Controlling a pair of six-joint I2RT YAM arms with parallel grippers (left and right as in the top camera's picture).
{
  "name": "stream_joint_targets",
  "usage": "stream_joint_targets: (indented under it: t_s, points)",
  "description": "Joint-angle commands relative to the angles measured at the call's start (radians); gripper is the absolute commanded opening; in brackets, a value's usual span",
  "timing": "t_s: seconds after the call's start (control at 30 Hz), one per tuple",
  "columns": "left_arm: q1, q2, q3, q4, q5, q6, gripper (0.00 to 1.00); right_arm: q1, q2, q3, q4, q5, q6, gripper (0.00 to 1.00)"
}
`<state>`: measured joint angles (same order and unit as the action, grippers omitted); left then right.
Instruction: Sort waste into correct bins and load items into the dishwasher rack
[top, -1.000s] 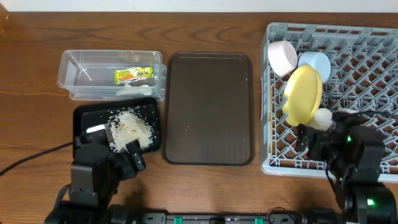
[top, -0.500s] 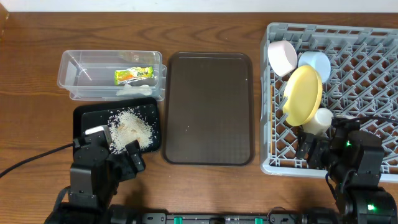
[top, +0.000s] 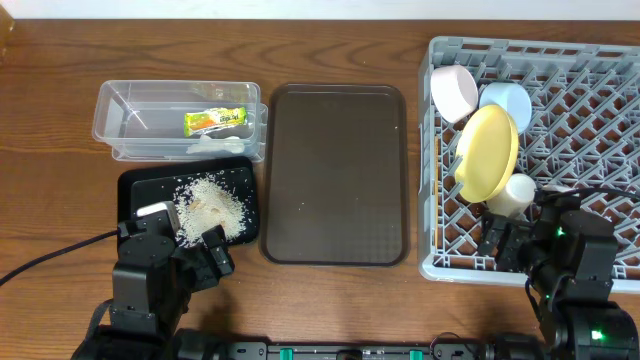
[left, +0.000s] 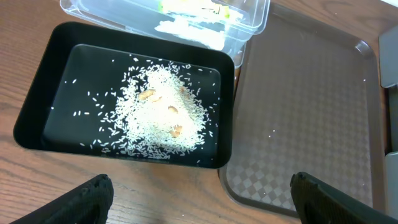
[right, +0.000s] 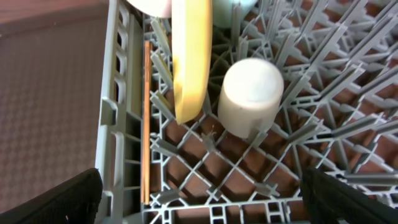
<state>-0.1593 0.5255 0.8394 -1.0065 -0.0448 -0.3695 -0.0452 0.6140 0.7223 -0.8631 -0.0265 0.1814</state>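
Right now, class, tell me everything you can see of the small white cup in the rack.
The small white cup is a plain, matte, creamy cylinder, no handle visible. Its closed flat end faces up, so it looks inverted. It sits among the tines of the grey dishwasher rack, just beside the upright yellow plate.

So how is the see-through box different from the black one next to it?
The clear tub is see-through, but the black tray is dark and solid. The clear tub has taller walls, and the black tray is shallow. The clear tub holds a snack wrapper, while the black tray holds a pile of rice. Both are rectangles of about the same size, and both sit left of the brown tray.
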Motion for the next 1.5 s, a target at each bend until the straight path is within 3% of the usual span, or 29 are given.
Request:
stream_joint_targets:
  t_s: [0.0, 0.27, 0.47, 1.03, 1.2, 1.47]
  points:
    - [-0.005, -0.003, -0.009, -0.002, -0.018, -0.006, 0.94, -0.007, -0.051, -0.018, 0.025, 0.018, -0.051, 0.99]
    - [-0.005, -0.003, -0.009, -0.002, -0.018, -0.006, 0.94, 0.008, -0.305, -0.181, 0.244, 0.011, -0.094, 0.99]
    - [-0.005, -0.003, -0.009, -0.002, -0.018, -0.006, 0.94, 0.047, -0.482, -0.38, 0.512, 0.01, -0.093, 0.99]
    - [-0.005, -0.003, -0.009, -0.002, -0.018, -0.006, 0.95, 0.069, -0.609, -0.687, 0.896, -0.001, -0.093, 0.99]
    - [-0.005, -0.003, -0.009, -0.002, -0.018, -0.006, 0.95, 0.097, -0.609, -0.717, 0.784, -0.032, -0.093, 0.99]
    - [-0.005, -0.003, -0.009, -0.002, -0.018, -0.006, 0.95, 0.105, -0.608, -0.717, 0.792, -0.03, -0.093, 0.99]
